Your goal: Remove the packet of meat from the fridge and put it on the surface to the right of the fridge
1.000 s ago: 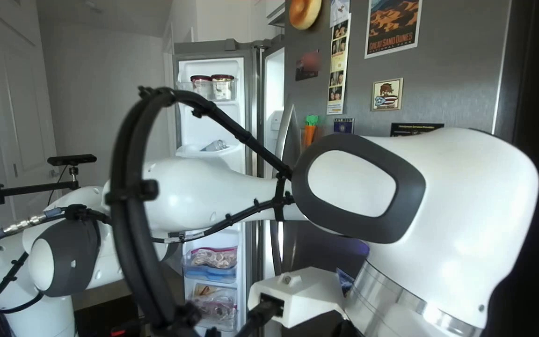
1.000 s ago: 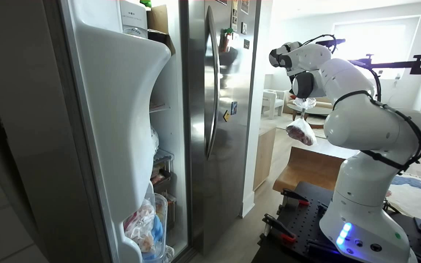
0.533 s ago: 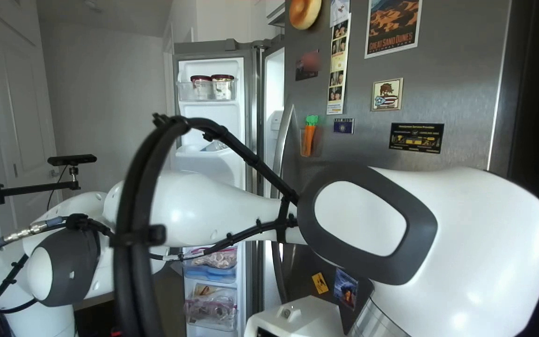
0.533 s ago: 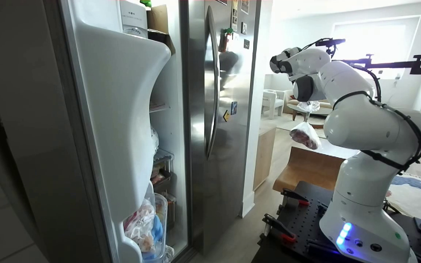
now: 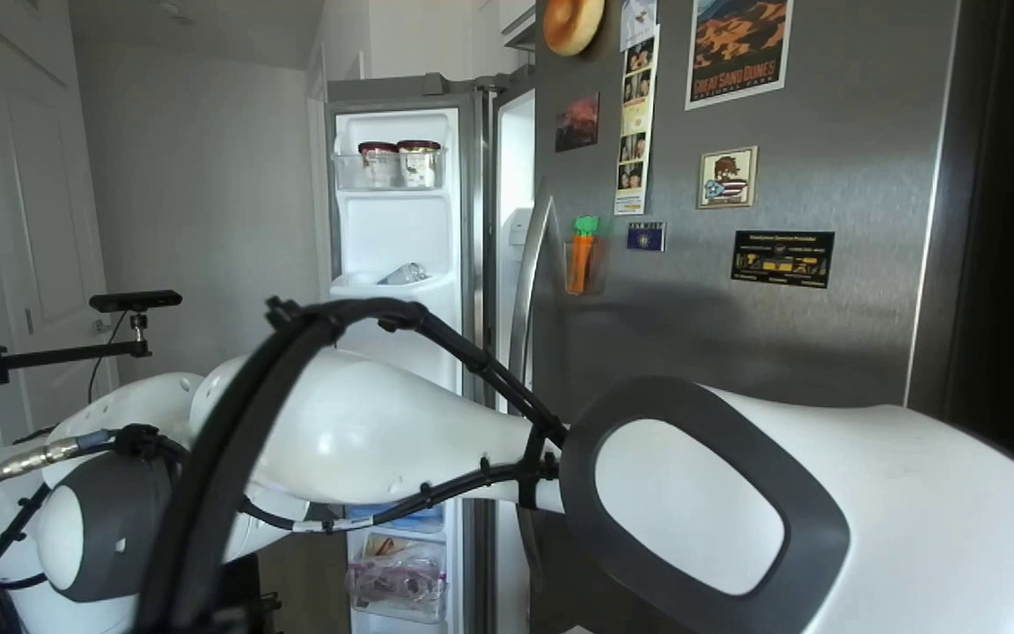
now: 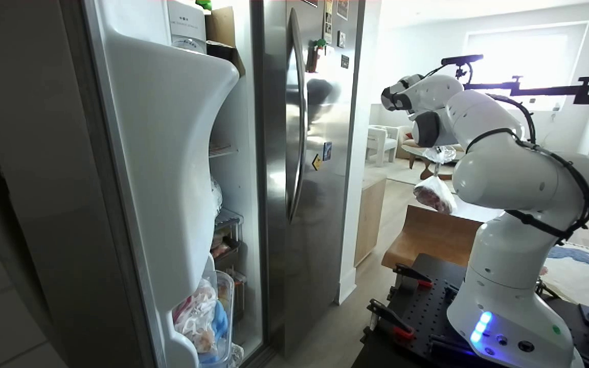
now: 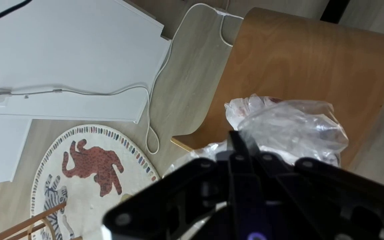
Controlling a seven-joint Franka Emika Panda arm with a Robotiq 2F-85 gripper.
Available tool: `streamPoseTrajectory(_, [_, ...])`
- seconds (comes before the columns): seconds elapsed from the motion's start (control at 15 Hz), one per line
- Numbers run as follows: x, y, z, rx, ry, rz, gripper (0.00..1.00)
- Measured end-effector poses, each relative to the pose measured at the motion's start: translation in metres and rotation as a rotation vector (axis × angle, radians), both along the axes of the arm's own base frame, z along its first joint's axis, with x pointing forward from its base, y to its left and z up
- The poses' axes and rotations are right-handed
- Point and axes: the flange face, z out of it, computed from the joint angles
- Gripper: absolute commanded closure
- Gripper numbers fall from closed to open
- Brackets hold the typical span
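Note:
The packet of meat is a clear bag with reddish meat at its bottom. It hangs from my gripper in mid-air, to the right of the fridge in an exterior view. In the wrist view the packet shows as crumpled clear plastic over a brown wooden seat. My gripper has its fingers closed together on the plastic at the bag's top. In an exterior view the gripper is largely hidden by the arm. The fridge has one door open.
A curved brown wooden seat stands below the packet; it also fills the right of the wrist view. A light wood cabinet stands beyond the fridge. A white cable and a round rug lie on the floor.
The arm has come down in both exterior views. The packet has moved down and to the right in an exterior view, away from the fridge, still hanging from the gripper.

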Motion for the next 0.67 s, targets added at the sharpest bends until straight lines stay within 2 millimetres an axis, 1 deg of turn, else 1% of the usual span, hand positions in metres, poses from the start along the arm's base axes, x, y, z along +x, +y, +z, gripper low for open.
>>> streamPoseTrajectory(0.67, [0.001,-0.004,-0.023,0.011,0.013,0.007,1.00])
